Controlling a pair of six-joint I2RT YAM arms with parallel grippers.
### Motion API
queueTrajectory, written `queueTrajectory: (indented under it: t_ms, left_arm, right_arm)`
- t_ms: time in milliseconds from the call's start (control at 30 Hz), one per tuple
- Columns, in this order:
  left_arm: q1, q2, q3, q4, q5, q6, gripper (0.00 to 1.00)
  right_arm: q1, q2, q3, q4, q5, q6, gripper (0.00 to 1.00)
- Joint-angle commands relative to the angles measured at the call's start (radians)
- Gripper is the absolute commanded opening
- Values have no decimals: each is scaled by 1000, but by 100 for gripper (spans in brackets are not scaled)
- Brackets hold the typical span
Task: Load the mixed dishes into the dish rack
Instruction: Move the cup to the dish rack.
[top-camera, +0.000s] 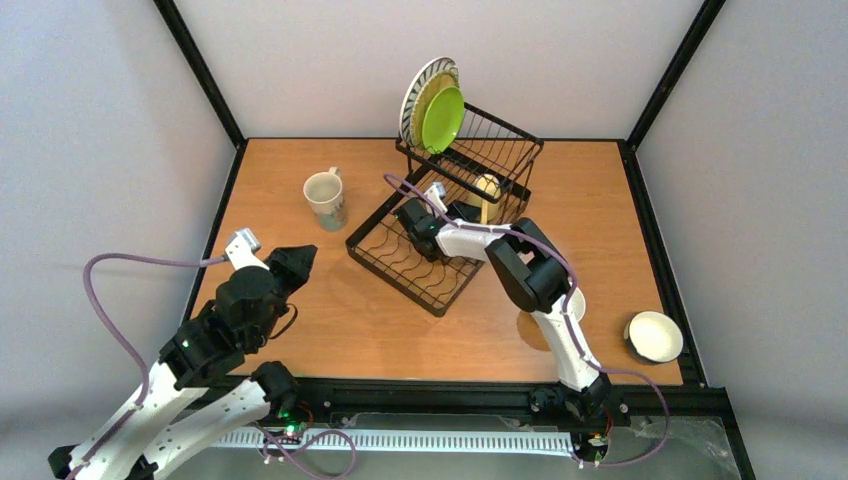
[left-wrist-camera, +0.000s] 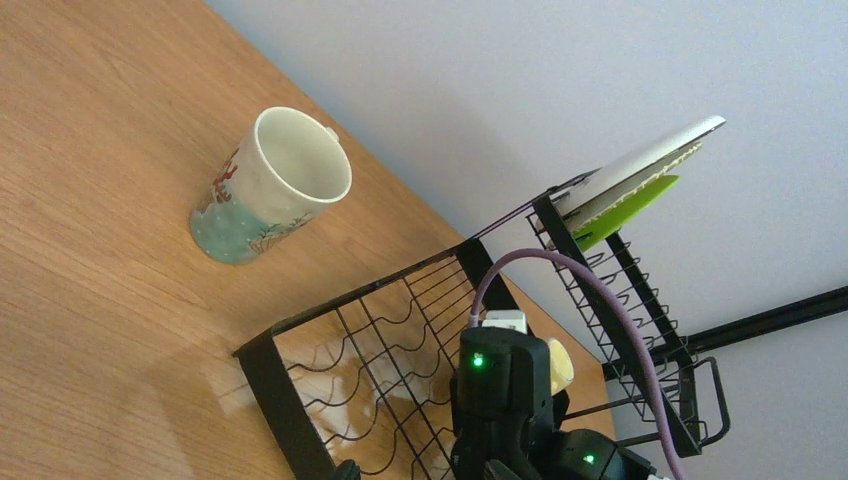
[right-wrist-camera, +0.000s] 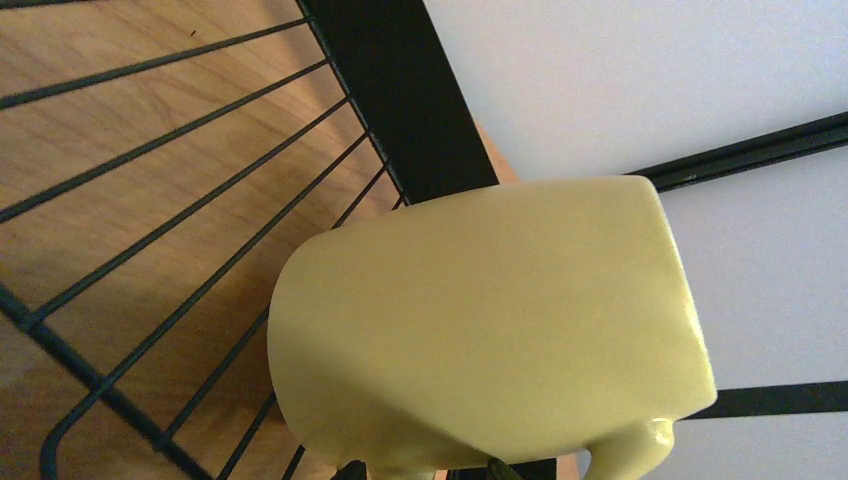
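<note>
The black wire dish rack (top-camera: 440, 235) stands mid-table. In its tall back section stand a striped plate (top-camera: 418, 90), a bamboo plate (top-camera: 430, 100) and a lime-green plate (top-camera: 443, 118). My right gripper (top-camera: 468, 208) reaches into the rack. Its fingertips stand apart, open, right at a pale yellow mug (right-wrist-camera: 490, 320) standing on end there; I cannot tell whether they touch it. A patterned mug (top-camera: 325, 197) stands upright on the table left of the rack. My left gripper (top-camera: 303, 260) hovers open and empty, below that mug.
A small bowl (top-camera: 655, 335) sits near the table's right front corner. Part of a white dish (top-camera: 578, 303) shows behind the right arm. In the left wrist view the right arm's black wrist (left-wrist-camera: 500, 395) blocks part of the rack (left-wrist-camera: 290, 400).
</note>
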Motion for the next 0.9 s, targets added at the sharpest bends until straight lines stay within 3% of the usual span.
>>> queueTrajectory:
  t_ms: [0, 567, 867]
  left_arm:
    - [-6, -3, -8, -30, -25, -17, 69]
    - [-6, 9, -13, -36, -28, -15, 69]
    - [-5, 59, 13, -52, -49, -19, 72]
  right_arm:
    - [-23, 31, 40, 27, 0, -21, 69]
    - [-73, 45, 41, -30, -2, 55, 69]
    - [27, -3, 44, -68, -45, 107, 69]
